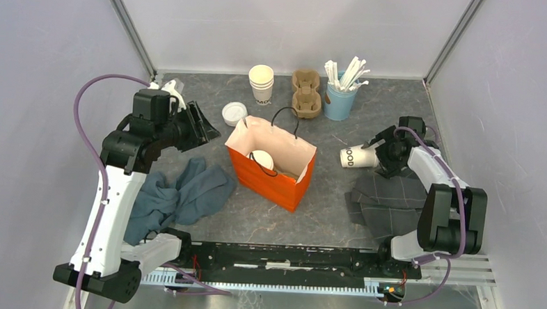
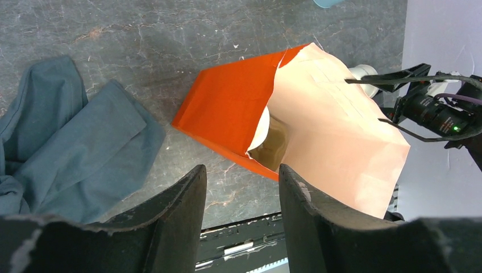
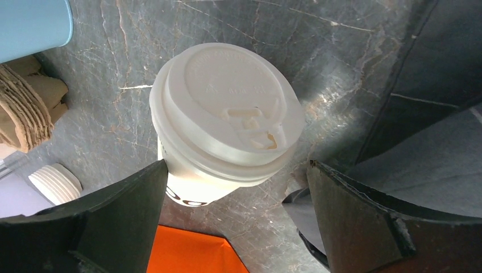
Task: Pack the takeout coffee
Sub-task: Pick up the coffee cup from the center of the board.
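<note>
An orange paper bag stands open mid-table, and one takeout coffee sits inside it with its white lid up. In the left wrist view only a white sliver of that cup shows in the bag. A second takeout coffee lies on its side to the right of the bag. Its lid faces my right gripper, which is open, its fingertips flanking the lid end without closing on it. My left gripper hangs open and empty to the left of the bag.
At the back stand a stack of lidless cups, cardboard cup carriers and a blue cup of white sticks. A stack of loose lids lies behind the bag. There is a blue cloth at front left and a grey cloth at front right.
</note>
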{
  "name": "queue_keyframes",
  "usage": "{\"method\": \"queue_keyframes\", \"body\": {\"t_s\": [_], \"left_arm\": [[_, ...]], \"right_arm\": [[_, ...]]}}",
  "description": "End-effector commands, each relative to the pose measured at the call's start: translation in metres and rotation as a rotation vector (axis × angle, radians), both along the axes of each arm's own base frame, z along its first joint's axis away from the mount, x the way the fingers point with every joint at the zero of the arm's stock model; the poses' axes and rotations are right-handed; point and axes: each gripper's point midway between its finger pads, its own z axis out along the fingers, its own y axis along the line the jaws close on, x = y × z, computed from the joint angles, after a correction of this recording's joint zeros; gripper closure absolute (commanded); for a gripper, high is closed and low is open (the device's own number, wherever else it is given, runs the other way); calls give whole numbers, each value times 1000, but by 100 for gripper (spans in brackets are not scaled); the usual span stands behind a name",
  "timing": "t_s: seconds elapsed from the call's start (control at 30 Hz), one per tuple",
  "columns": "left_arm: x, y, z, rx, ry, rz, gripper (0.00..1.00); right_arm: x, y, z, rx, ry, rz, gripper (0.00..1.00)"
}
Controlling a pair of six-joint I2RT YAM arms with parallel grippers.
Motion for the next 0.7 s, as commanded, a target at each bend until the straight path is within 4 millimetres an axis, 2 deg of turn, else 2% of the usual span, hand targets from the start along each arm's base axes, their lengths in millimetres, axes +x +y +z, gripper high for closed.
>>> {"method": "queue_keyframes", "body": {"t_s": [0.0, 0.4, 0.67], "left_arm": [[5, -4, 22, -5, -86, -37, 43], [7, -4, 23, -7, -86, -33, 42], [9, -3, 31, -4, -102, -29, 42]], "right_arm": [[10, 0, -4, -9, -5, -16, 2], [25, 1, -11, -53, -44, 49, 2], [37, 1, 9, -157, -161, 185, 15]]}}
